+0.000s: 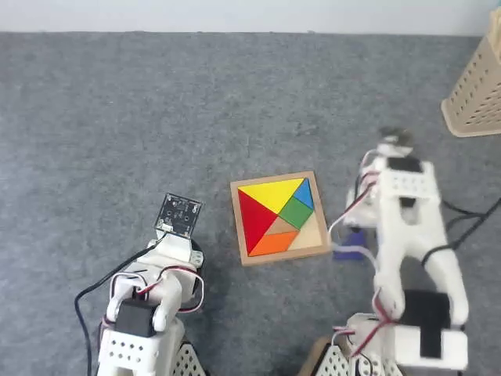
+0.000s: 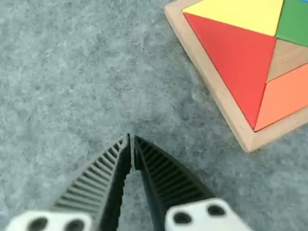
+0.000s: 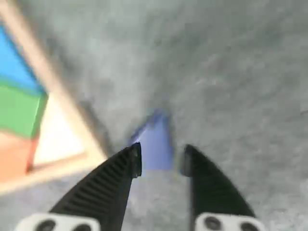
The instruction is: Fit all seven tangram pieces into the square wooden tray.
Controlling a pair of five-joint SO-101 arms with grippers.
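Note:
The square wooden tray lies in the middle of the grey carpet. It holds yellow, red, blue, green, tan and orange pieces, and its near right corner shows bare wood. A blue-violet piece lies on the carpet just off the tray's right edge. My right gripper is open with one finger on either side of that piece. My left gripper is shut and empty, low over the carpet left of the tray.
A pale perforated wooden box stands at the far right edge. The left arm sits at the near left and the right arm at the near right, with cables trailing by both.

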